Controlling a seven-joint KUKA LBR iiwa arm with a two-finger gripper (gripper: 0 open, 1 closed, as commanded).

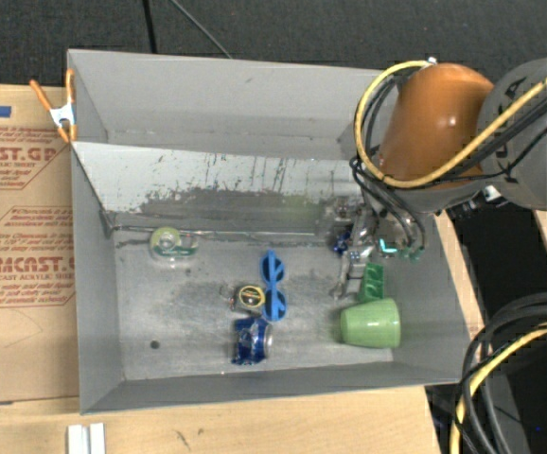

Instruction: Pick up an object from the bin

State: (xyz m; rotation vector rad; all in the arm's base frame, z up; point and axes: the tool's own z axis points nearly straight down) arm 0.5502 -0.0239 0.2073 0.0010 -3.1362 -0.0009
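Here, your pincer (361, 253) sits low in the bin (207, 149), just behind the green cup (370, 323), on the cup's back-wall side. You cannot tell whether it stands wide or narrow. The cup lies on its side. A small darker green piece (374, 280) lies right behind the cup, between it and the pincer. Left of the cup you have a blue plastic piece (273, 285), a round gold-and-black thing (250, 297) and a crumpled blue thing (251, 340). Far left of the cup lies a clear tape roll (169, 242).
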